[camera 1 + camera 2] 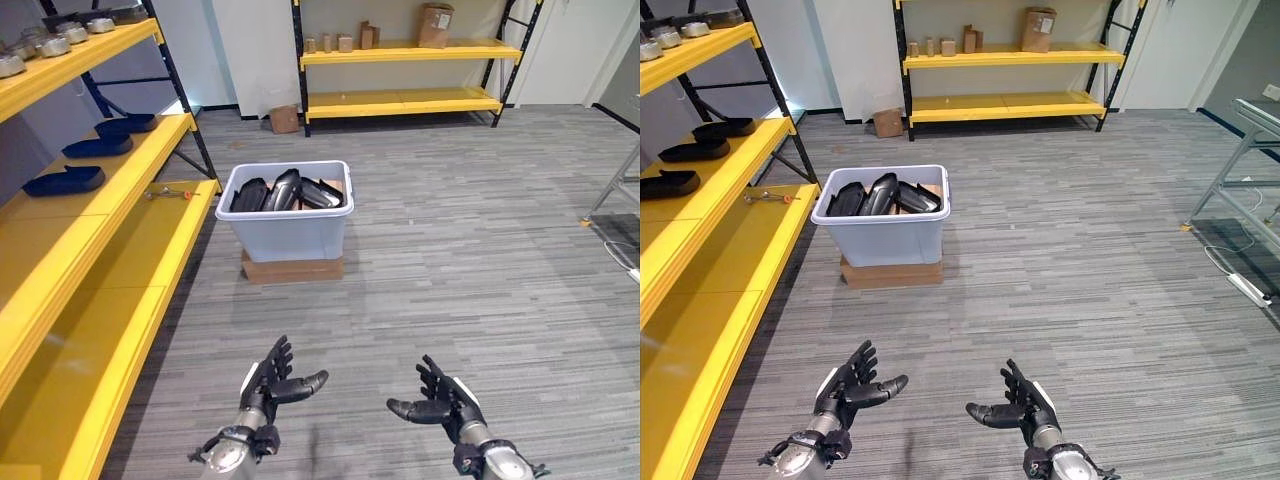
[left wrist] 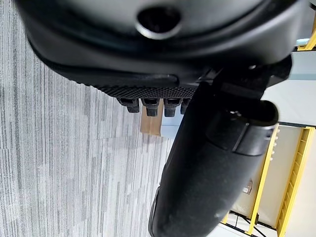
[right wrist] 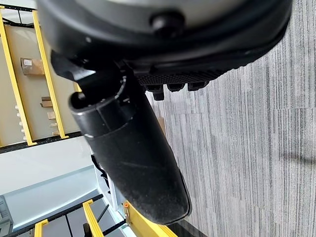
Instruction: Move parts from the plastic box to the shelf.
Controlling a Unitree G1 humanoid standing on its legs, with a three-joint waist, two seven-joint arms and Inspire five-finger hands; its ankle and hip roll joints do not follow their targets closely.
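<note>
The black parts (image 1: 285,191) lie long-ways in the plastic box (image 1: 287,226). Well short of it, the left hand (image 1: 270,384) and right hand (image 1: 443,400) are spread wide, holding nothing.

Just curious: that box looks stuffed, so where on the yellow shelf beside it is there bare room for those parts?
The lowest yellow shelf lies bare short of the small tool. The tier above holds dark parts further back. The plastic box is crowded.
</note>
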